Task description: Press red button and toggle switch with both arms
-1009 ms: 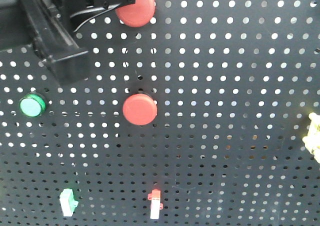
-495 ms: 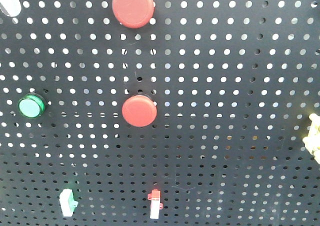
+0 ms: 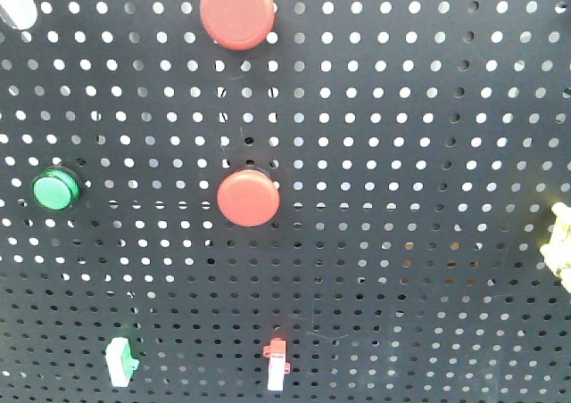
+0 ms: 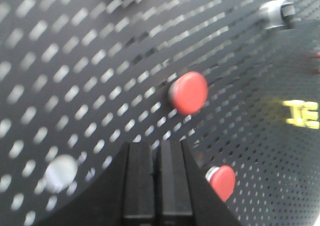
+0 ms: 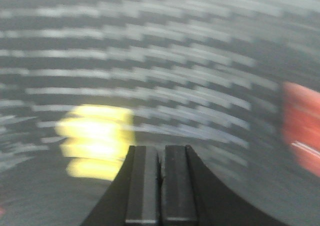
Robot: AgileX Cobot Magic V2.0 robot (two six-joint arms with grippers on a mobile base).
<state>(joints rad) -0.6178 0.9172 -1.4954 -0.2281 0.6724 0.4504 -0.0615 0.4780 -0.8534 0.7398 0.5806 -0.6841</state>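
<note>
Facing the front camera is a black pegboard (image 3: 428,153) with no arm in front of it. An upper red button (image 3: 236,11) sits near the top edge, and a middle red button (image 3: 248,198) is mounted directly below it. A green button (image 3: 56,191) is off to the left. Along the bottom stand two small switches: a green toggle switch (image 3: 119,361) and a red toggle switch (image 3: 277,365).

The left gripper (image 4: 154,146) has its fingers pressed together with nothing between them. It is close to the board, and a raised red button (image 4: 189,92) lies just beyond the tips, up and to the right, apart from them.

The right gripper (image 5: 161,148) is likewise closed on nothing. Its view is badly smeared, with a yellow patch (image 5: 95,141) to the left and a red shape (image 5: 302,126) at the right edge, and neither can be identified.
</note>
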